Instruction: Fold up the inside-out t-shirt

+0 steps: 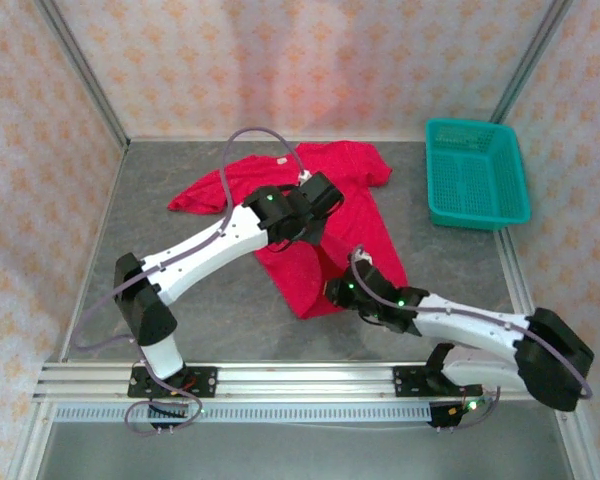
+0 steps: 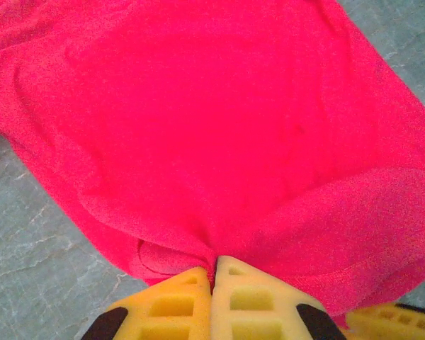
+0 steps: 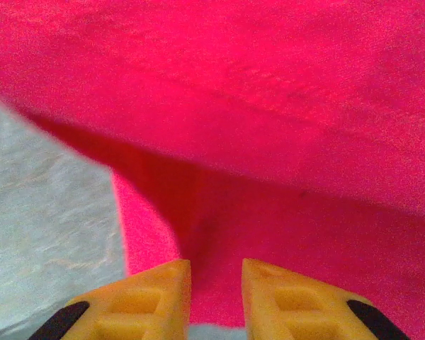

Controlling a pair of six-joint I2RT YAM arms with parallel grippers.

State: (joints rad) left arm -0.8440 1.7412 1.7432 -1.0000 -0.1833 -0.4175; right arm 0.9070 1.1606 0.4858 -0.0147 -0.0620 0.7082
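The inside-out t-shirt (image 1: pixel 352 185) is bright red and lies spread on the grey table, sleeves toward the back, hem toward me. My left gripper (image 2: pixel 214 268) is over the middle of the shirt, its yellow fingers (image 2: pixel 171 301) shut on a small pinched fold of the red cloth (image 2: pixel 212 142). My right gripper (image 3: pixel 216 273) sits low at the shirt's near hem (image 1: pixel 315 300). Its yellow fingers (image 3: pixel 152 294) stand a little apart, with the red cloth's edge (image 3: pixel 219 234) lying between and under them. A fold of cloth rises just ahead of them.
A teal plastic basket (image 1: pixel 477 172) stands at the back right of the table (image 1: pixel 220 310). Patterned walls and metal frame posts close in the back and sides. A metal rail (image 1: pixel 300 378) carrying both arm bases runs along the near edge.
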